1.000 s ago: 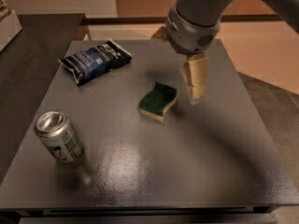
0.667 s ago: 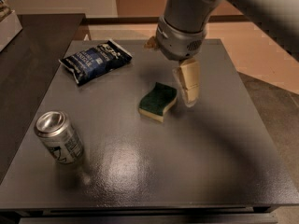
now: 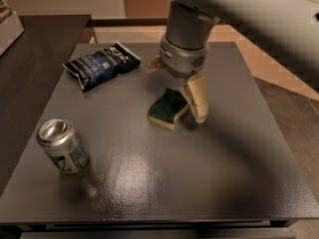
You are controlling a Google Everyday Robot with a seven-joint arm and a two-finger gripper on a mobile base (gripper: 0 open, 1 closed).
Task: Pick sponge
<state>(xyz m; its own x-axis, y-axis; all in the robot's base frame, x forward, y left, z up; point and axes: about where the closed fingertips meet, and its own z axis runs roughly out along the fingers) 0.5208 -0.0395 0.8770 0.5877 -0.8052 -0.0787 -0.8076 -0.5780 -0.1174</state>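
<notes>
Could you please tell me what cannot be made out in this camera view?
All in the camera view:
- sponge: right edge hidden by the gripper, which is low beside it.
- can: label print too small to read.
- snack bag: lettering blurred.
- pale object at top left: cut off by the frame edge.

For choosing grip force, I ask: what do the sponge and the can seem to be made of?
The sponge: apparently soft foam, with a matte dark green scouring top over a pale yellow base. The can: probably thin metal, with a shiny silver lid and printed side. The gripper hangs close over the sponge, open.
</notes>
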